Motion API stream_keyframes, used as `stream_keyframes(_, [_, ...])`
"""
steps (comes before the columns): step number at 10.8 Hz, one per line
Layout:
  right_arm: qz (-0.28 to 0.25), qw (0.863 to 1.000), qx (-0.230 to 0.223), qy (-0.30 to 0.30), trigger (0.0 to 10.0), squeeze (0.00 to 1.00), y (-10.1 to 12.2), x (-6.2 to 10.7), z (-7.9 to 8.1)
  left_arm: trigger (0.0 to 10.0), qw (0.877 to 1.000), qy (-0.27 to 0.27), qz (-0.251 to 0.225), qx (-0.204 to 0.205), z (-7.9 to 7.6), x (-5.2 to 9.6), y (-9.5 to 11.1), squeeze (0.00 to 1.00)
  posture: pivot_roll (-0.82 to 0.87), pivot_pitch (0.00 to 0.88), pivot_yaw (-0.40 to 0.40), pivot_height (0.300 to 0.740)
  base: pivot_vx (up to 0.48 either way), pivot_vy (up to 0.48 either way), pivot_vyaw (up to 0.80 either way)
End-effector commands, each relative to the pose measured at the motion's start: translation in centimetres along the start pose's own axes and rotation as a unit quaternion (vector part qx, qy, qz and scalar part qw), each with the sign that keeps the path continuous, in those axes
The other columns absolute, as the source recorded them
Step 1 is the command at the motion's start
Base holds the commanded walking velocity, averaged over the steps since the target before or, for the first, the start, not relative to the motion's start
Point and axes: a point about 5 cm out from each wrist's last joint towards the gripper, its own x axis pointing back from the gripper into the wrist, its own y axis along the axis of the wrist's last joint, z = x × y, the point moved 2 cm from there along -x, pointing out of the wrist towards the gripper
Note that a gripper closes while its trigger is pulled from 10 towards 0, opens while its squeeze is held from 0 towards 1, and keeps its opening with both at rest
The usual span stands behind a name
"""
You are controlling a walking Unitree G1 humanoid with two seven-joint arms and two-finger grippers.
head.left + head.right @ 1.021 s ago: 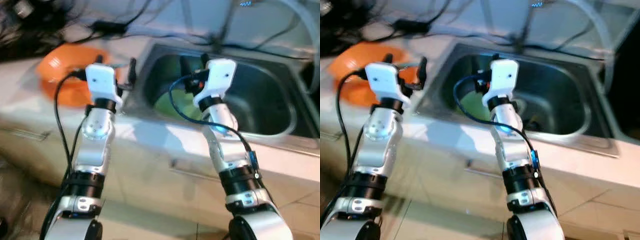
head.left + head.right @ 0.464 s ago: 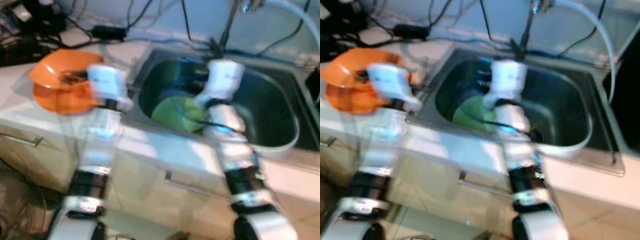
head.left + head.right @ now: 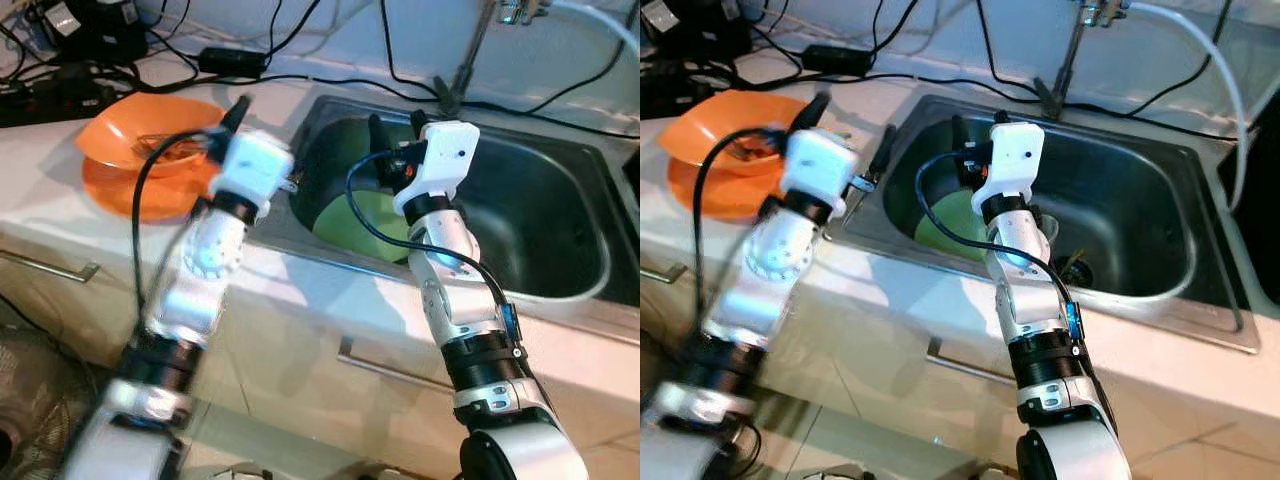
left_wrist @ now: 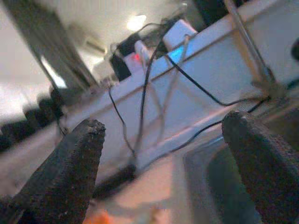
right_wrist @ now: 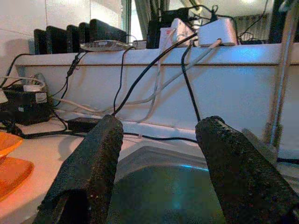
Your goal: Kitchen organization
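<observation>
Here, upper left of the left eye view: two orange bowls [image 3: 140, 165] stacked on the white counter [image 3: 60, 215], with black cables and a power adapter [image 3: 232, 62] behind them along the wall. Just right of the bowls, the left gripper [image 3: 262, 135] is raised over the counter edge where it meets the sink rim; the arm is motion-blurred, but the left wrist view shows its two fingers [image 4: 70, 172] set wide apart with nothing between them. Centre frame: the stainless sink [image 3: 560, 230], holding a green plate [image 3: 365, 225] that leans against the near-left wall of the basin. The right gripper [image 3: 395, 128] hangs above the sink's left part, over the green plate; its fingers [image 5: 91, 172] stand apart and hold nothing, pointing toward the back wall. Neither gripper touches the sink. Upper centre to upper right: faucet stem [image 3: 470, 55] at the back rim, a pale hose [image 3: 1210, 60] curving down the right side. Lower frame: cabinet front with metal drawer handles [image 3: 385, 365].
</observation>
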Motion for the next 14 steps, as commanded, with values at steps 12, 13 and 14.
stream_keyframes(12, [-0.006, 1.0, -0.003, -0.009, 10.0, 0.0, 0.4, -0.6, -0.5, 5.9, 0.931, -0.136, 0.195, -0.277, 0.9, -3.8, -5.5, 0.0, 0.09, 0.038, -0.023, 0.74, 0.0, 0.0, 0.0])
stream_keyframes(13, [-0.006, 1.0, -0.003, -0.01, 10.0, 0.0, 0.4, -0.6, -0.5, 0.0, 0.933, -0.133, 0.194, -0.274, 0.9, -3.8, -5.5, 0.0, 0.09, 0.038, -0.022, 0.74, 0.0, 0.0, 0.0])
stream_keyframes(14, [-0.006, 1.0, -0.002, -0.011, 10.0, 0.0, 0.4, -0.6, -0.6, 0.0, 0.933, -0.132, 0.193, -0.274, 0.9, -4.0, -5.4, 0.0, 0.09, 0.04, -0.022, 0.74, 0.0, 0.0, 0.0])
